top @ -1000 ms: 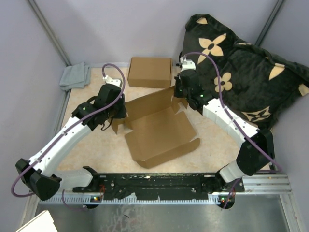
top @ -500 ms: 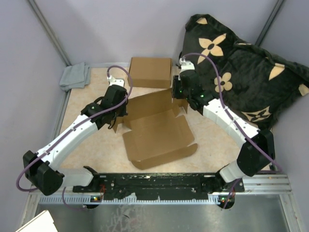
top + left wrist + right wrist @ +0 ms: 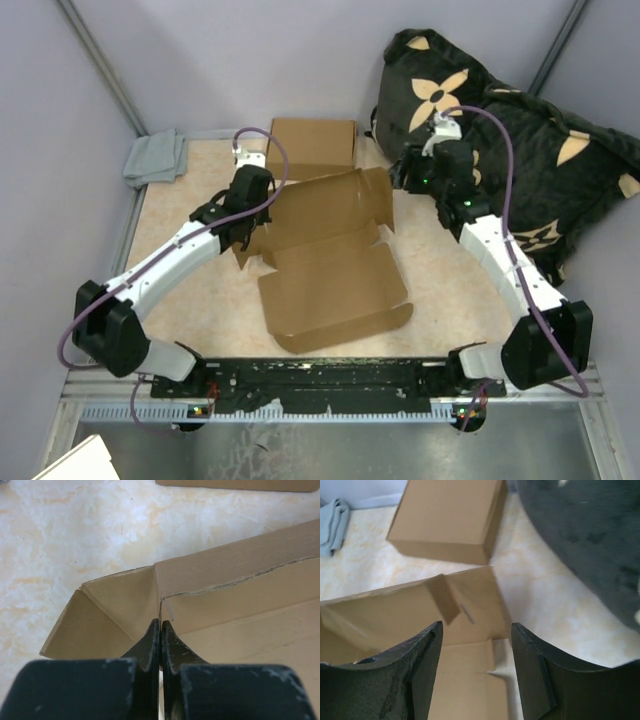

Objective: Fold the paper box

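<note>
Left claw point(image 3: 160, 627): closed tight, pinching the wall of the open box point(image 3: 330, 270).
Right claw point(image 3: 476, 630): wide apart, holding nothing.

No writing, label, brand name or number can be read on anything in these views. The only markings are tan flower shapes on the black cushion point(image 3: 545, 195) at the far right.

Box point(image 3: 330, 260) was matt brown cardboard, rough at the cut edges. Second box point(image 3: 311, 148), 12 o'clock, same. Table point(image 3: 200, 300) was smooth with a pale marbled finish. Cloth point(image 3: 155, 157), 10 o'clock, was soft grey fabric. Blanket point(image 3: 520, 130), 2 o'clock, was black plush. Fingers point(image 3: 415, 680) were scuffed matt black plastic.
</note>
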Motion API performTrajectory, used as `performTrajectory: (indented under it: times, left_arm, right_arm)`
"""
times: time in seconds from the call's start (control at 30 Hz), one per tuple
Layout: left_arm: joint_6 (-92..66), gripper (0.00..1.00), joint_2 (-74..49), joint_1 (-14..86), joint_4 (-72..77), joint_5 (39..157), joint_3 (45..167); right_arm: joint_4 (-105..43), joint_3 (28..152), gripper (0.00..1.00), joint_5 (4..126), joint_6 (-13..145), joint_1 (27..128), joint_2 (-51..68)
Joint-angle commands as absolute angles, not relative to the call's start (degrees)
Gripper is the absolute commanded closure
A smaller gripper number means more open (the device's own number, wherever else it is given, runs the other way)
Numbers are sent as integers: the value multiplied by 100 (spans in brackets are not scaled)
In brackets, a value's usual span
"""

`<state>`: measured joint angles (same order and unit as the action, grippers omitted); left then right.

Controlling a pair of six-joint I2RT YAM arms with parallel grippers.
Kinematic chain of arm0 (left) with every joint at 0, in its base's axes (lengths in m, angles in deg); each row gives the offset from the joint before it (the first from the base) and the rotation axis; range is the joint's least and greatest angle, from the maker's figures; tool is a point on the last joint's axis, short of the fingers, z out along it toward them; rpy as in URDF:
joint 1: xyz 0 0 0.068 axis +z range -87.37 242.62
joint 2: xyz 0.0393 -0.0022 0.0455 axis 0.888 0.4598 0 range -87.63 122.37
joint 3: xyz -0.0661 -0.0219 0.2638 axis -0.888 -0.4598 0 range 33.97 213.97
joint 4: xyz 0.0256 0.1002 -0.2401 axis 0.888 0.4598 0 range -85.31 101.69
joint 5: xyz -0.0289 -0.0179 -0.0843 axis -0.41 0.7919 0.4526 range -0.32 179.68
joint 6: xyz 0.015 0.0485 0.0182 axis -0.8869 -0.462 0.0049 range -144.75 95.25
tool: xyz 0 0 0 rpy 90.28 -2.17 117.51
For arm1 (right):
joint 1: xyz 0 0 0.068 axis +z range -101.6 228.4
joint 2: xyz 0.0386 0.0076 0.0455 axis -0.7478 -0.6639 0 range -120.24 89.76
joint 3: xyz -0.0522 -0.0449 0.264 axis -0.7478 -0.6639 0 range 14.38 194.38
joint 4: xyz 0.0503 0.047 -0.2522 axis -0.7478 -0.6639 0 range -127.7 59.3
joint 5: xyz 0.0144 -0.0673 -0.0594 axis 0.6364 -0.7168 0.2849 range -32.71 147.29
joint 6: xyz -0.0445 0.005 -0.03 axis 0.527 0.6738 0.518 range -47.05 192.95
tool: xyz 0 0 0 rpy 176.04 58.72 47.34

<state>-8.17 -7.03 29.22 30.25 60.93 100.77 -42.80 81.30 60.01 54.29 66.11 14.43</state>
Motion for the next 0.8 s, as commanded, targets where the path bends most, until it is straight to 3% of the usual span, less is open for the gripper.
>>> performTrajectory:
  times: [0.0, 0.4, 0.77]
  left_arm:
    - [-1087, 100, -383, 3062, 2501, 5985, 10427]
    - [-1802, 100, -982, 3151, 459, 5715, 9147]
    - [-1906, 100, -286, 3395, 527, 5827, 9540]
  right_arm:
    - [-3410, 7809, 43, 7080, 5710, 5982, 1275]
    - [-2566, 7555, 50, 8004, 6444, 5366, 69]
    - [-1733, 7279, 54, 8653, 6410, 4962, -401]
